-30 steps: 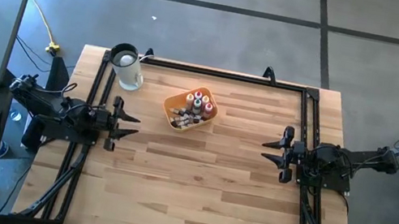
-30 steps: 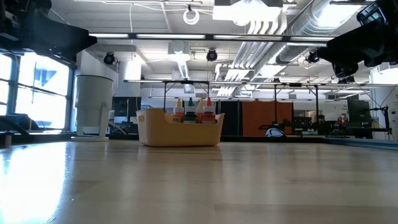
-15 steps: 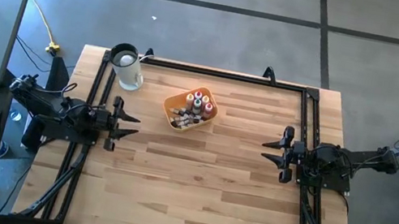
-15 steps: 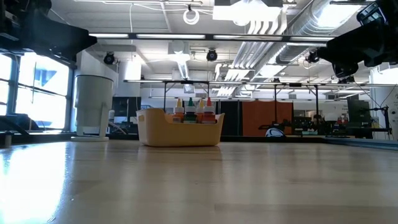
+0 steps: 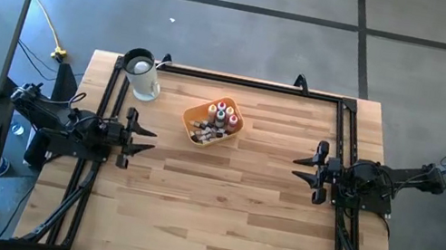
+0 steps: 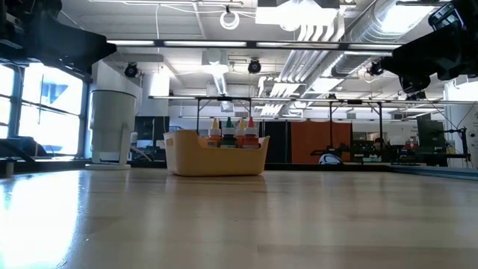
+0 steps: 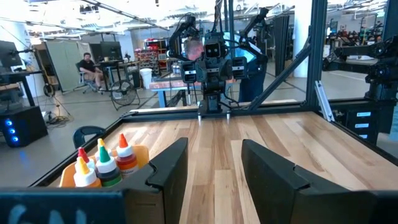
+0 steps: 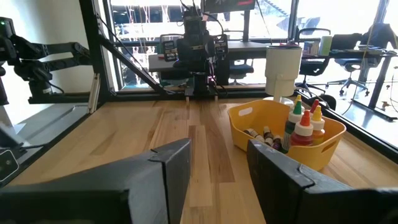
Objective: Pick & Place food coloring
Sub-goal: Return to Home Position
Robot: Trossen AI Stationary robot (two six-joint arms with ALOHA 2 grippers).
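The food coloring bottles (image 5: 219, 117) sit in a yellow-orange oblong tray (image 5: 198, 112) on the far middle of the table; some stand upright with red, green and orange bodies and bright caps (image 8: 301, 124), others lie on the tray's floor (image 8: 262, 134). They also show in the low view (image 6: 233, 131) and the left wrist view (image 7: 102, 163). My left gripper (image 5: 149, 141) hovers open at the table's left side. My right gripper (image 5: 298, 168) hovers open at the right side. Both point toward the middle, well short of the tray.
A white jug (image 5: 143, 75) stands at the far left corner, left of the tray. A black frame rail (image 5: 249, 81) runs along the far edge and down both sides. Bare wood (image 5: 218, 207) spreads between the grippers and toward the near edge.
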